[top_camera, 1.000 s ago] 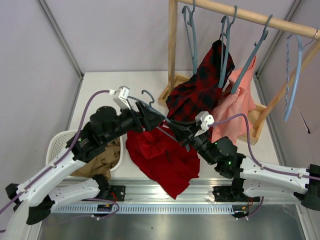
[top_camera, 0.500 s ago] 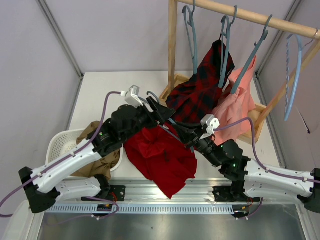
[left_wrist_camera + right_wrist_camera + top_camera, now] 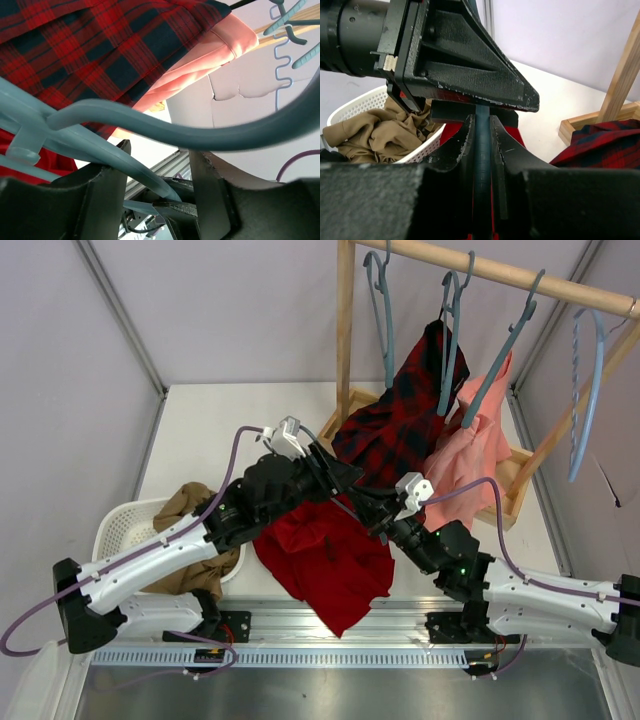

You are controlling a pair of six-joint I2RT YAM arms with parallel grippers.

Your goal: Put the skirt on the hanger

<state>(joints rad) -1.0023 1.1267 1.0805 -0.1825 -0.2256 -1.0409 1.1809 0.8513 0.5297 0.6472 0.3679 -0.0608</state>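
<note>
Over skirt (image 3: 325,560), arms (image 3: 150,555) meet; left end effector (image 3: 157,160) — right end effector (image 3: 482,125) too — grips hanger (image 3: 150,125).

skirt (image 3: 325,560): bright red, plain, crumpled, spread low at centre | hanger (image 3: 175,134): slim grey-blue plastic, held tilted over skirt's upper edge

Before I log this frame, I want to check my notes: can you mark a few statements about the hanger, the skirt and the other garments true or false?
The right gripper is shut on the hanger. True.
The skirt hangs from the wooden rail. False: it lies bunched on the table.
The tan garment sits in the white basket. True.
The plaid garment lies in the basket. False: it hangs below the rail.
</note>
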